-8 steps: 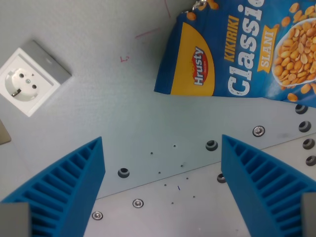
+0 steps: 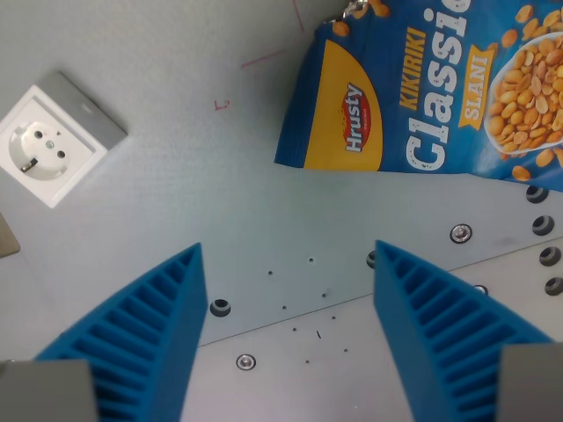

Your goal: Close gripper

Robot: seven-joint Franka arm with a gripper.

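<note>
Gaping apart with nothing between them, the gripper's [image 2: 288, 264] ribbed blue jaws frame bare table [image 2: 176, 202].

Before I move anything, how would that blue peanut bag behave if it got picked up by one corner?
The peanut bag looks like thin glossy foil, so it would probably sag and crinkle rather than stay stiff. The shiny surface may slip in a grip. It lies flat on the table, so it is unlikely to roll; loose nuts inside would likely shift.

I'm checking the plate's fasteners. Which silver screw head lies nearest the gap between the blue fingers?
The screw low in the wrist view, just beside the left finger. The other screw sits farther up, below the peanut bag.
</note>
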